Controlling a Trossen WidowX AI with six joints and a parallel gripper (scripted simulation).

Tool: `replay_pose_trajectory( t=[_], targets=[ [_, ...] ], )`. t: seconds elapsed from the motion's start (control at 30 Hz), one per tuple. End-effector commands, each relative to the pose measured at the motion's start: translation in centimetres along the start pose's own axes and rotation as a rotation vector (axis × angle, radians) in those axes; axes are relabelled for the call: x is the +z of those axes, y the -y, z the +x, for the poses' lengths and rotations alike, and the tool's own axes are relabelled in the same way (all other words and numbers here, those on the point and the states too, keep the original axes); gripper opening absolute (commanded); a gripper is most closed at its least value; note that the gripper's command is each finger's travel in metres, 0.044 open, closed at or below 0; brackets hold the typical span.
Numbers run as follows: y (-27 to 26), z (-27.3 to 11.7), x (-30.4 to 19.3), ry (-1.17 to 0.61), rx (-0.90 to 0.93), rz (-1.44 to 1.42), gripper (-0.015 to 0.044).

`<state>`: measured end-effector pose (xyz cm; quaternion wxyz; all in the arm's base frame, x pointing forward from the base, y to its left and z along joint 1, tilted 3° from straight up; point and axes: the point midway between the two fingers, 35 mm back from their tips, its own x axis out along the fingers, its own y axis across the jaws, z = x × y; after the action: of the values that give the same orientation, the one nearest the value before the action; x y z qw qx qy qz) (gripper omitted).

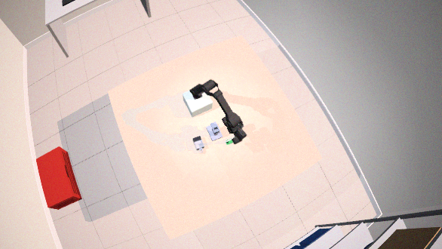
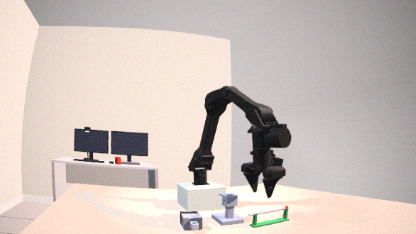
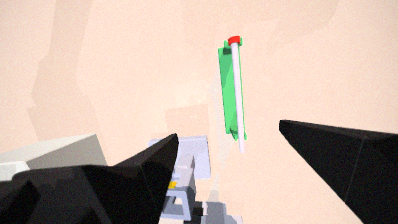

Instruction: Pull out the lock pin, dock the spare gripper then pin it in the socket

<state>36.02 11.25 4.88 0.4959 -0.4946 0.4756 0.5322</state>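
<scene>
The lock pin (image 2: 267, 211) (image 3: 237, 85), a pale rod with a red head, lies across the two uprights of the green rack (image 1: 228, 142) (image 2: 270, 223) (image 3: 227, 85). The grey mount (image 1: 214, 130) (image 2: 229, 200) stands upright; its socket has no pin through it and looks empty. The spare gripper (image 1: 198, 143) (image 2: 190, 220) (image 3: 217, 212), a grey and dark block with a pale spigot, lies on the table beside the mount. My gripper (image 2: 262, 194) (image 3: 227, 131) is open and empty, pointing down above the rack and pin, touching neither. In the top view the arm hides its fingers.
The arm stands on a white block (image 1: 200, 107) (image 2: 201, 196) (image 3: 70, 155) behind the mount. The mount stands between the spare gripper and the rack. A desk with two monitors (image 2: 91, 141) (image 2: 129, 143) and a red cabinet (image 1: 56, 179) are far off.
</scene>
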Motion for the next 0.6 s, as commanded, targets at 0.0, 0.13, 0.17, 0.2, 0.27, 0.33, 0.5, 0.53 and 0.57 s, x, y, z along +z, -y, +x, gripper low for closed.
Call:
replay_pose_trajectory(
  t=[0.0, 0.13, 0.17, 0.2, 0.27, 0.33, 0.5, 0.53, 0.57],
  targets=[
    [0.0, -1.1, 0.1, 0.0, -0.001, 0.0, 0.044],
    [-0.2, -0.9, 0.0, -0.001, 0.006, 0.0, 0.044],
    [-0.2, -1.1, 0.1, -0.001, 0.006, 0.0, 0.044],
    [-0.2, -1.5, 0.1, -0.001, 0.006, 0.0, 0.044],
    [-0.2, -2.5, 0.2, -0.001, 0.006, 0.0, 0.044],
    [-0.2, -3.9, 0.4, -0.001, 0.005, 0.0, 0.044],
    [-0.5, -6.9, 0.6, -0.001, 0.005, 0.0, 0.044],
    [-0.5, -6.9, 0.6, -0.001, 0.005, 0.0, 0.044],
    [-0.4, -6.1, 0.3, 0.002, -0.002, 0.011, 0.044]
  ],
)
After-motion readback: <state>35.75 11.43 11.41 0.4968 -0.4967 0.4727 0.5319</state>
